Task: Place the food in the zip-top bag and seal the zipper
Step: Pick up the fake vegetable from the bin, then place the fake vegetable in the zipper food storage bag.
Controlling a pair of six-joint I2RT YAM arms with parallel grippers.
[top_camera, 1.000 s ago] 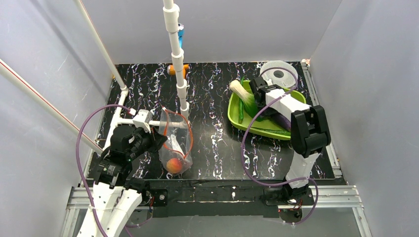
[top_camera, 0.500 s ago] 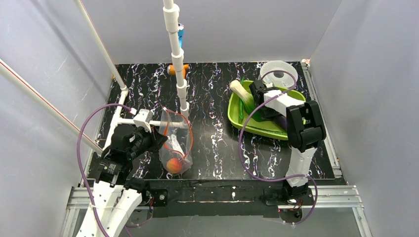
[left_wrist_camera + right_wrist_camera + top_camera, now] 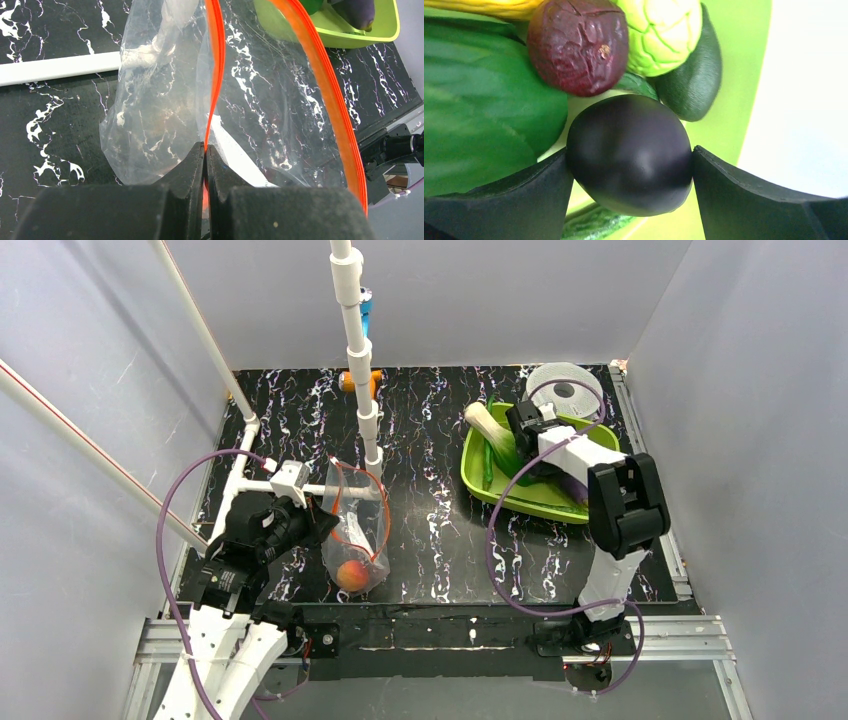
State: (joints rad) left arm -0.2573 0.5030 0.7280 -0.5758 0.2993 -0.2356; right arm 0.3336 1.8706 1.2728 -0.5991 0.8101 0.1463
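1. left gripper (image 3: 206, 150): the fingers are fully closed, pinching the narrow red-orange zipper strip (image 3: 215, 75) of the clear, crinkly plastic zip-top bag (image 3: 150, 100). this strip rises straight out beyond the fingertips. the opposite strip arcs away to the right-finger side, so the mouth stands open.
2. right gripper (image 3: 630, 159): the fingers stand wide apart over the lime-green plastic tray (image 3: 729, 75). the smooth, dark purple toy eggplant (image 3: 629, 150) sits between them, with a pad close against each flank. a firm hold cannot be confirmed, and the eggplant looks to be resting in the tray.
3. just beyond the fingertips lie a wrinkled maroon toy fruit (image 3: 576, 47), a light green leafy ball (image 3: 664, 30) and a dark green avocado (image 3: 694, 75), all crowding the eggplant.
4. step in hand, as judged: grasp the eggplant. close evenly on its widest girth, because the round, slick skin may squirt out if the pads sit off-centre.
5. stop the fingertips short of the neighbouring pieces so that only the eggplant is clamped.
6. lift straight up clear of the tray rim before travelling.
7. an orange-red toy peach (image 3: 351, 575) lies in the bag's bottom. the left pinch should not slacken, or the mouth may collapse.
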